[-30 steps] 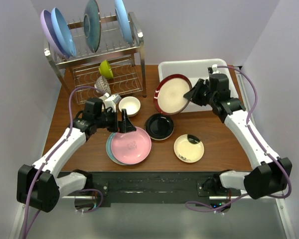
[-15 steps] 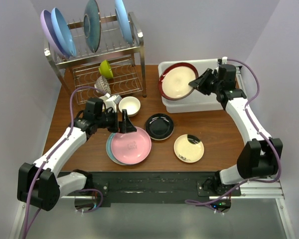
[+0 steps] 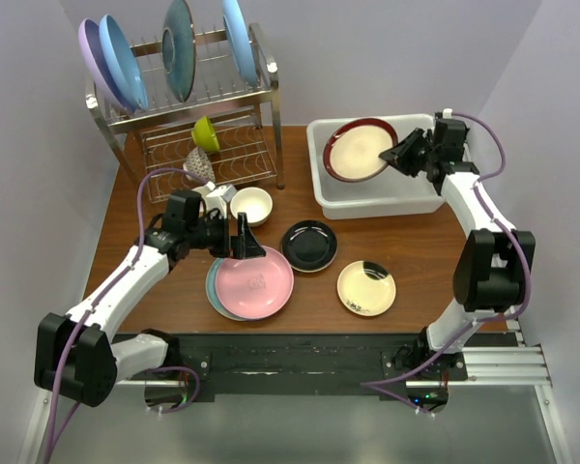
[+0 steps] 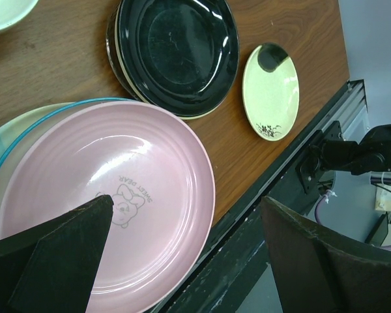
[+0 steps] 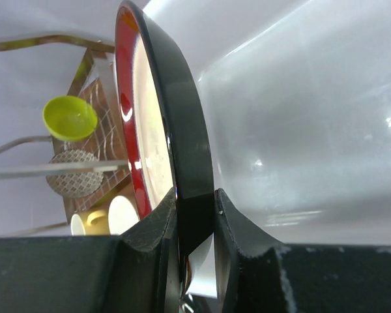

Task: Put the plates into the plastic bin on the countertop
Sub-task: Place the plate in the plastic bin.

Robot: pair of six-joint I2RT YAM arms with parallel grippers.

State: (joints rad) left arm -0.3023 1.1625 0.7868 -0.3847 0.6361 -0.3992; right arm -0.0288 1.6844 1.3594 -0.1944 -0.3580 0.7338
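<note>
Maroon-rimmed cream plate (image 3: 361, 151) was tilted over the white plastic bin (image 3: 377, 201) in the upper right of the top view. The right gripper (image 5: 194, 195) pinched its rim between its jaws. The left gripper (image 3: 242, 237) hung with jaws spread wide, grasping nothing, just above the pink plate (image 3: 254, 280) on the countertop (image 3: 420, 261), left of centre.

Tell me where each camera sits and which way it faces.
Top external: above and behind the bases, looking down on countertop, wire rack and plastic bin; both arms show.
Left wrist: on the open left gripper, facing down at pink plate, black plate, small cream plate; both fingers show.
Right wrist: looks along the right gripper, clamped on the maroon-rimmed plate's edge, into the bin.
Shared: top and left wrist see the pink plate.
</note>
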